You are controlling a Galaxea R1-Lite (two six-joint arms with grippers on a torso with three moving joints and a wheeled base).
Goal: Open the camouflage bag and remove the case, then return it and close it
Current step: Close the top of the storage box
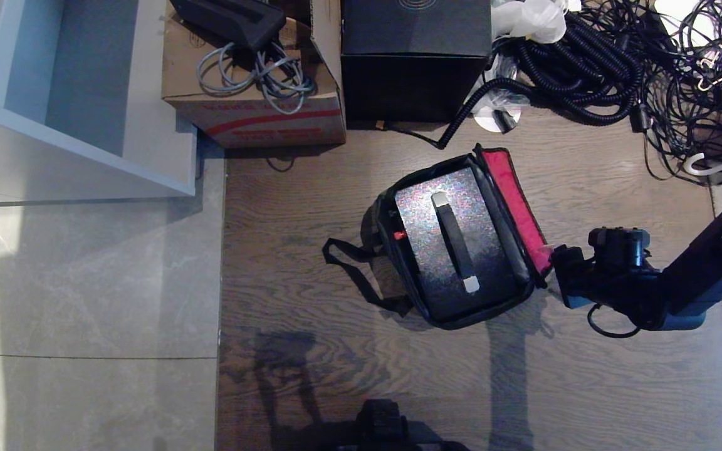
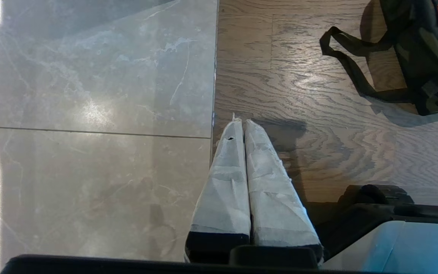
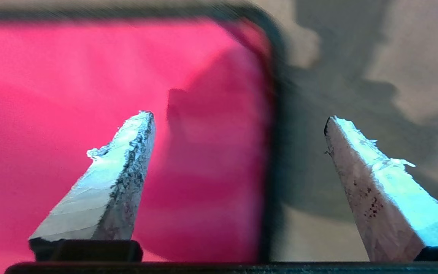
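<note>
Fingers of my right gripper [image 3: 238, 121] are standing wide apart and gripping nothing, straddling the black-trimmed edge of the red-lined flap [image 1: 514, 200], which I am about to grip. The camouflage bag [image 1: 455, 241] is lying open mid-floor, the case [image 1: 452, 247] sitting inside, handle up for grasping. My left gripper [image 2: 243, 127] is parked, pressed closed.

A cardboard box [image 1: 254, 94] with red print sits at the far edge of the wood floor [image 1: 311, 326], grey cables [image 1: 257, 72] coiled on top. Just beside it stands a black cube box [image 1: 414, 59]. Tangled black cords [image 1: 618, 62] fill the far right corner. Grey tiles [image 1: 85, 300] border the wood's left edge.
</note>
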